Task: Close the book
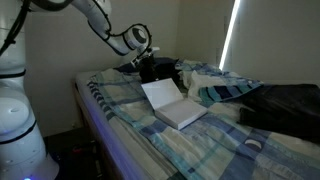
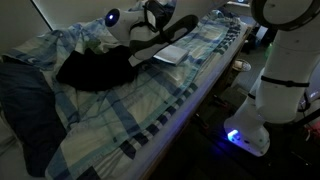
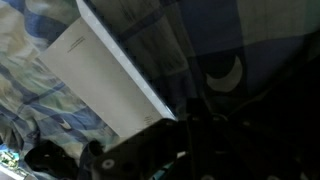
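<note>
Robot base (image 1: 42, 166) stands at the near corner of the surface (image 1: 78, 85), a bed covered in blue-and-white plaid bedding (image 1: 190, 150). A small pale mark shows on the bedding near the front; too small to name.

The book (image 1: 172, 104) lies open about mid-surface, white pages up. One half is flat on the bedding and the other half is tilted up from the spine. In an exterior view the book (image 2: 172, 52) sits about mid-bed, well apart from the black bag (image 2: 95, 68). In an exterior view the bag (image 1: 285, 105) lies well off to the side of the book.

Wrist view: a white page of the book (image 3: 100, 80) fills the upper left, with its pale cover edge running diagonally. Bedding with a crescent-moon print (image 3: 230, 70) lies beyond it.

The pincer (image 1: 141, 45) is at the top edge of the book's raised half. In the wrist view it (image 3: 140, 155) is only a dark blur at the bottom edge. It is shut; I cannot tell whether it grips anything.

A bright window strip (image 1: 232, 35) shows at the back.
</note>
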{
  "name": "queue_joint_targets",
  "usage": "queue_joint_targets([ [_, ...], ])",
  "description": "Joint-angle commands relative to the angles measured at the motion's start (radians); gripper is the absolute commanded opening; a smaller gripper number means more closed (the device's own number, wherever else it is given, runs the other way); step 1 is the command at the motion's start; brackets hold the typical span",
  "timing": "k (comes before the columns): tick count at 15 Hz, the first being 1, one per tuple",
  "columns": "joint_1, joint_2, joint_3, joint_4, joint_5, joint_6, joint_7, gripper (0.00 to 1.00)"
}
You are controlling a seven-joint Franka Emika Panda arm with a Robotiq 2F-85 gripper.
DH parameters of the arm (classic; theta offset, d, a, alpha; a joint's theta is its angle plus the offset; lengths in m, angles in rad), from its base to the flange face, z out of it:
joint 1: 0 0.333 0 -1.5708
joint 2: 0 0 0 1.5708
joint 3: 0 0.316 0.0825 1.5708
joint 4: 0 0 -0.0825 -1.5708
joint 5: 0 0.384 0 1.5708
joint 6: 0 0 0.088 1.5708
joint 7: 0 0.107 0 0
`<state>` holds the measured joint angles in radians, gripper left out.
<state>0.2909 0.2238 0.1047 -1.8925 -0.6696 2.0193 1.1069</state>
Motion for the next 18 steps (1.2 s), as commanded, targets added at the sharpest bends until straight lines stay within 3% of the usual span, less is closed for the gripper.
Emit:
queue_joint_targets([
  [1, -0.007, -0.014, -0.001, 0.004, -0.027, -0.032, 0.029, 0.00],
  [13, -0.042, -0.049, -0.007, 0.009, -0.016, -0.039, 0.028, 0.00],
  [18, -0.069, -0.085, -0.013, -0.039, -0.006, -0.035, 0.053, 0.00],
])
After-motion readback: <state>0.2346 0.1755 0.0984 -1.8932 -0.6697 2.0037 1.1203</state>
